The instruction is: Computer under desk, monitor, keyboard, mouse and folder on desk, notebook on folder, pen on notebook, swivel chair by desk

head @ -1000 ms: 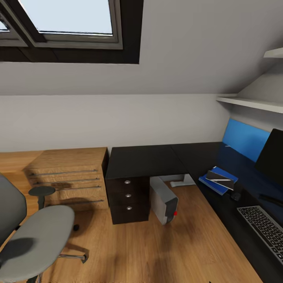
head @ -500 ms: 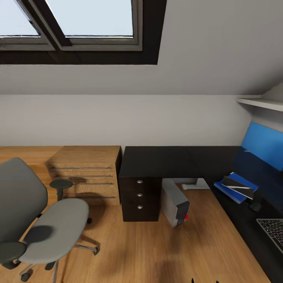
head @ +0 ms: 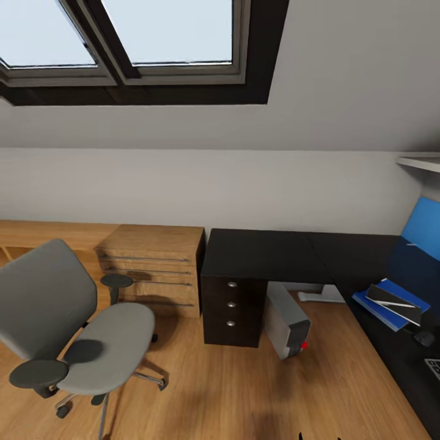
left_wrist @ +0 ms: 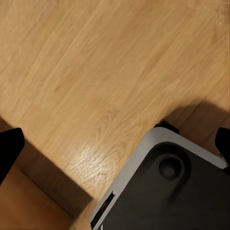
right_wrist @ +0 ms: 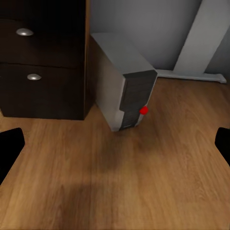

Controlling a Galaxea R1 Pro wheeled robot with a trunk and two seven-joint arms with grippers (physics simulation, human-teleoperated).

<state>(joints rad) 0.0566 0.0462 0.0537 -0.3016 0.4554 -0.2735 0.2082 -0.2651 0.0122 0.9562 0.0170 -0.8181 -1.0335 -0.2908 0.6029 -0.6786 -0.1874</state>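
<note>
head camera has panned left since the earlier frames: the whole scene sits further right in view, so this is a camera move, not a move of the things. the monitor has gone off the right edge and only a corner of the keyboard (head: pixel 435 368) remains; more skylight (head: pixel 165 30) and more of the chair now show.

desk (head: pixel 269 252): glossy black l-shaped top, dark drawer unit (head: pixel 232 311) under its left end.
swivel chair (head: pixel 73 330): on the oak floor (head: pixel 244 391), well apart from the desk, in front of the low oak cabinet (head: pixel 156 269).
computer (head: pixel 287 321): under the desk on the floor, just beside the drawer unit, red light facing out; right wrist view shows it too (right_wrist: pixel 124 81).
folder (head: pixel 385 302): on the desk's right wing, notebook (head: pixel 397 302) on top of it, pen (head: pixel 396 301) on the notebook.
mouse (head: pixel 423 337): on the desk between folder and keyboard.

left gripper (left_wrist: pixel 115 143): fingertips spread wide, nothing between, over floor and the robot's base (left_wrist: pixel 167 191).
right gripper (right_wrist: pixel 115 143): fingertips spread wide, empty, aimed at the computer.
</note>
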